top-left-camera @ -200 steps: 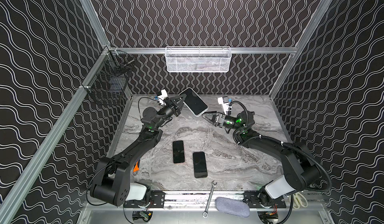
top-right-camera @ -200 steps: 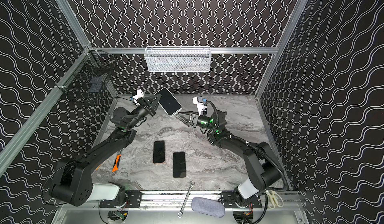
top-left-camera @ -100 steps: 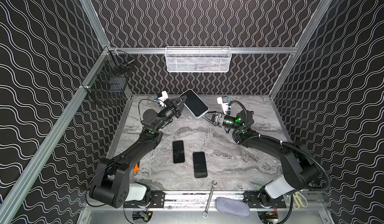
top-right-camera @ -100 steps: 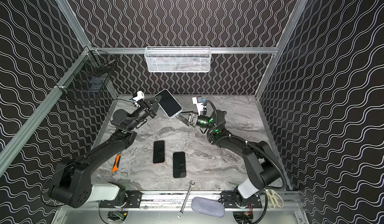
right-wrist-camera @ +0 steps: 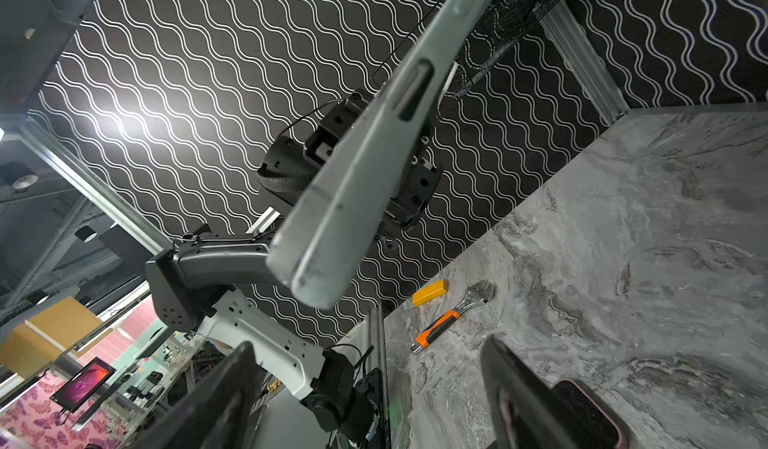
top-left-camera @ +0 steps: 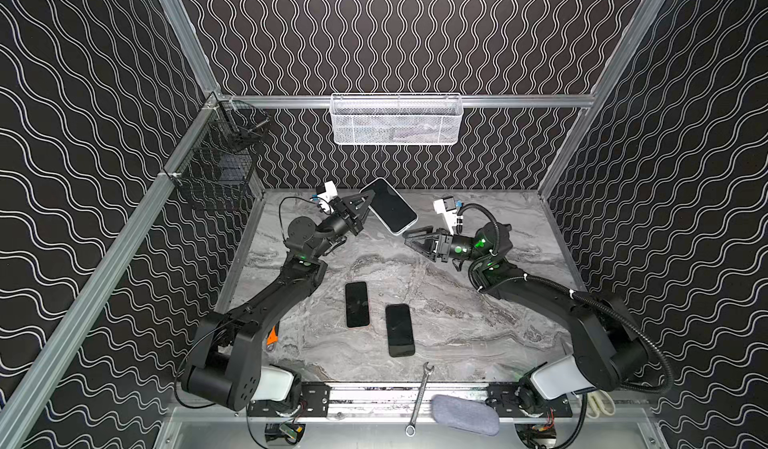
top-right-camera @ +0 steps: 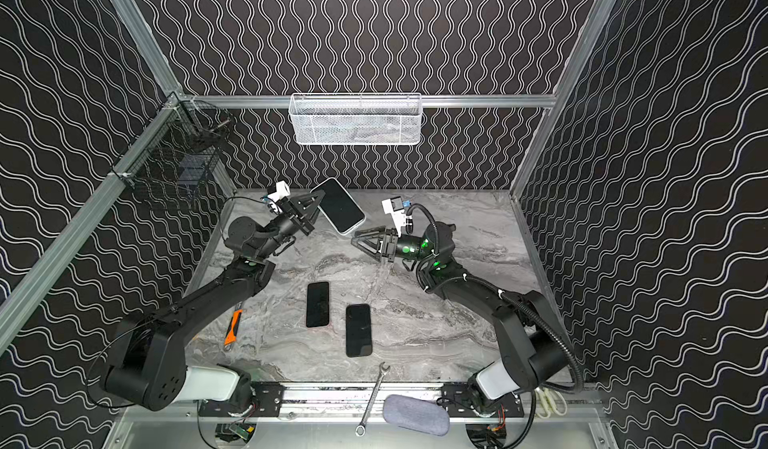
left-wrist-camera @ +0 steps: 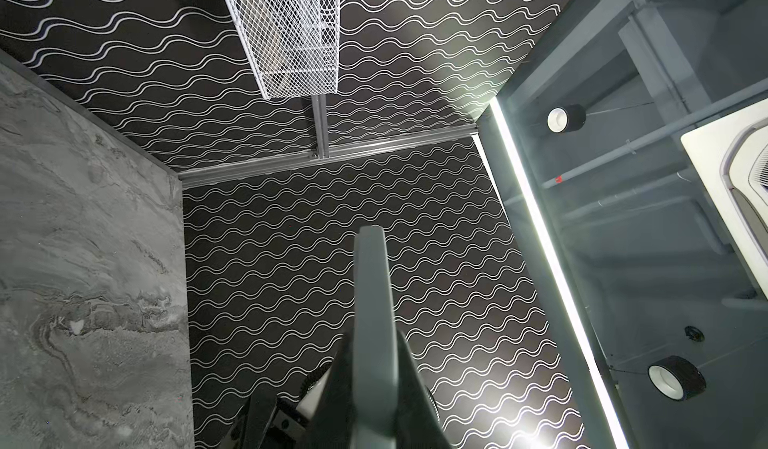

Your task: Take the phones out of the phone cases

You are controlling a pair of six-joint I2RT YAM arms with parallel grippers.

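The phone (top-left-camera: 392,205) (top-right-camera: 340,205), dark screen up inside a pale phone case (right-wrist-camera: 365,168), is held tilted in the air near the back wall. My left gripper (top-left-camera: 369,196) (top-right-camera: 321,195) is shut on the case's upper left edge; in the left wrist view the case's edge (left-wrist-camera: 372,293) runs straight out between the fingers. My right gripper (top-left-camera: 409,240) (top-right-camera: 356,238) stands open just below the phone's lower right corner, apart from it. In the right wrist view the case hangs above the spread fingers (right-wrist-camera: 507,380), with nothing between them.
Two dark phones (top-left-camera: 357,304) (top-left-camera: 400,329) lie flat mid-table. An orange-handled wrench (top-right-camera: 232,326) lies by the left arm, and a steel spanner (top-left-camera: 419,397) and grey pouch (top-left-camera: 463,414) at the front rail. A white mesh basket (top-left-camera: 397,118) and a black wire basket (top-left-camera: 216,168) hang on the walls.
My right gripper has barely moved, staying open. The left gripper and the phone have barely shifted.
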